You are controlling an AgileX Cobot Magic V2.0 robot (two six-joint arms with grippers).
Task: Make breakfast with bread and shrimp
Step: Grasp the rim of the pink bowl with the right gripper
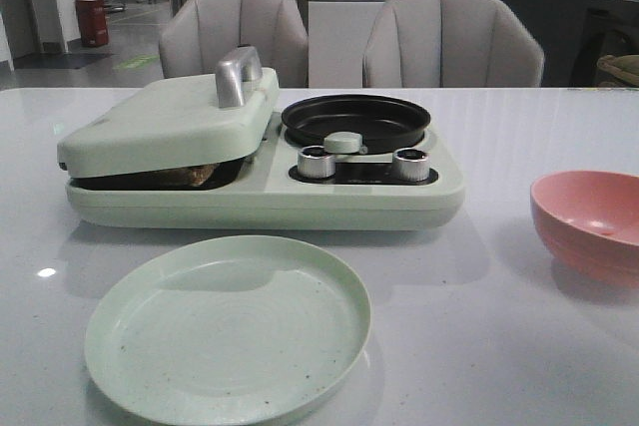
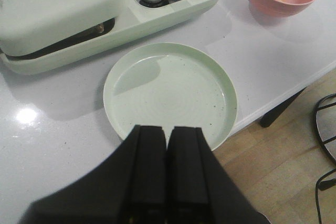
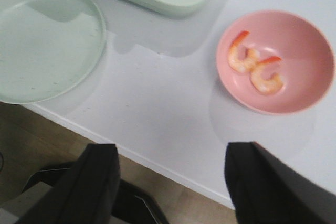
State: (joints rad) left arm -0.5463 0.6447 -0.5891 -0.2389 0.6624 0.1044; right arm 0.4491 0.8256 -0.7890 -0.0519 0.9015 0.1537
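Two curled orange-pink shrimp (image 3: 255,67) lie in a pink bowl (image 3: 304,51) at the table's right; the bowl (image 1: 589,221) also shows in the front view. A brown edge of bread (image 1: 195,176) peeks from under the nearly closed lid (image 1: 170,117) of the pale green breakfast maker (image 1: 399,197). My left gripper (image 2: 167,132) is shut and empty, held over the near rim of the green plate (image 2: 168,90). Past the table's front edge my right gripper (image 3: 170,153) stands open, nothing between its fingers. Neither gripper shows in the front view.
The maker's right half holds an empty black pan (image 1: 356,119) with two metal knobs (image 1: 317,162) in front. The empty green plate (image 1: 228,326) lies before the maker. Two grey chairs (image 1: 451,42) stand behind the table. The table's front edge (image 3: 157,161) drops to wooden floor.
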